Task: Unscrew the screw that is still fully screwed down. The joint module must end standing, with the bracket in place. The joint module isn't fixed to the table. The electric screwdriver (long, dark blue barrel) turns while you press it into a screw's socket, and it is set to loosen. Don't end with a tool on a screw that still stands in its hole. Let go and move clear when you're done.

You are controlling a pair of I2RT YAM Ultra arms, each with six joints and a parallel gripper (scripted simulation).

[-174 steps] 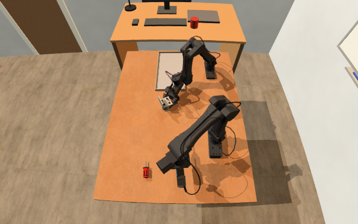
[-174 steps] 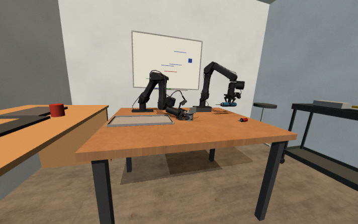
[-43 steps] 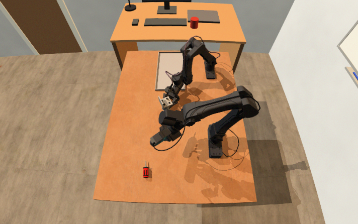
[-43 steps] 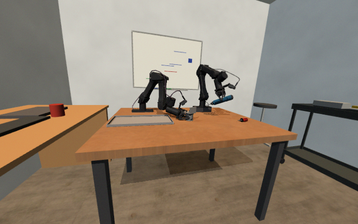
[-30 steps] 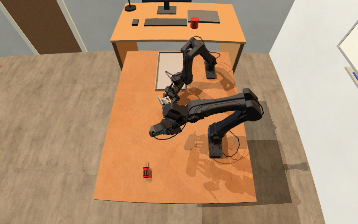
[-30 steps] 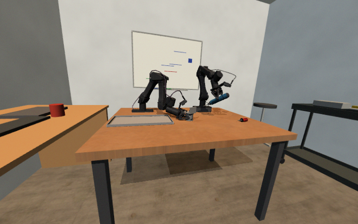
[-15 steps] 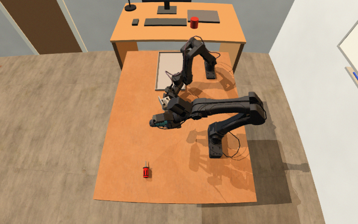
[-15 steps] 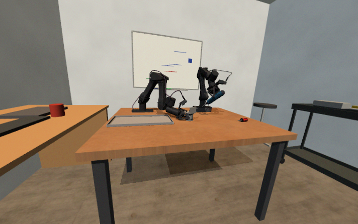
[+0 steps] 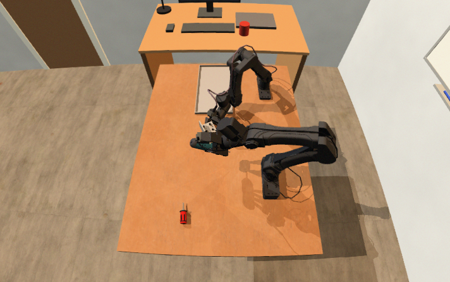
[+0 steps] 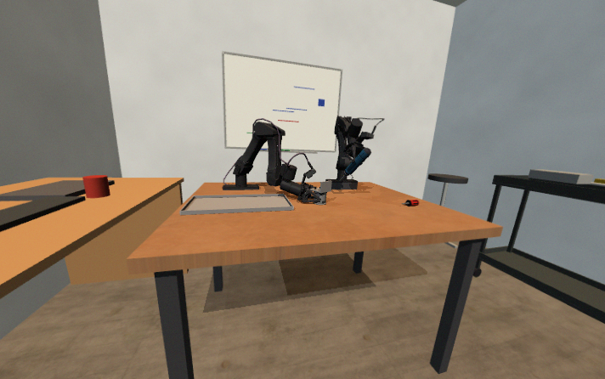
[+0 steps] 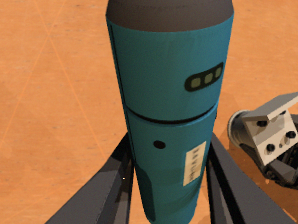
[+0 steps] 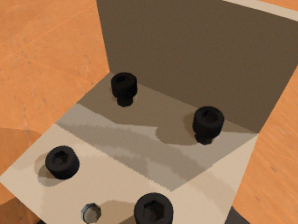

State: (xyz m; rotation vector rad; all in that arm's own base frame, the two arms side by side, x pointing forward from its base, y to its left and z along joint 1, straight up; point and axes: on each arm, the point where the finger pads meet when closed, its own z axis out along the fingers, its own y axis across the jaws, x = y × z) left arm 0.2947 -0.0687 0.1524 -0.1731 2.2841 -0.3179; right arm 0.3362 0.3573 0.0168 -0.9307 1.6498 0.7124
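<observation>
The left hand [image 9: 217, 148] [image 10: 353, 156] [image 11: 169, 138] is pinching the electric screwdriver [image 9: 203, 145] [image 10: 358, 161] [image 11: 167, 75] by its blue barrel, carried aslant above the surface; its bit is out of sight. The barrel looks rigid, smooth and fairly weighty, so a firm mid-body hold should suit it, though pressing down could make it twist or slip. Just beside it, the right hand [image 9: 212, 119] [image 10: 316, 196] [image 11: 249, 126] [image 12: 137, 220] is partly spread around the joint module [image 10: 322, 199] [image 11: 236, 126]; I cannot tell whether its fingers actually squeeze it. The module is probably solid but easily pushed about, being loose, so the grip belongs low on its body, away from the bracket [image 9: 209, 126] [image 10: 326, 186] [image 11: 272, 142] [image 12: 200, 60] on top. That bracket looks stiff and holds four black screws. The far-left screw [image 12: 124, 85] and far-right screw [image 12: 207, 122] stand proud on visible shanks; which of the near-left screw [image 12: 62, 162] and near-right screw [image 12: 153, 211] is fully down, I cannot settle. The bit should meet that socket straight. Farther out lie the tray [image 9: 196, 89] [image 10: 236, 212] and a red screwdriver [image 9: 183, 217] [image 10: 413, 202].
</observation>
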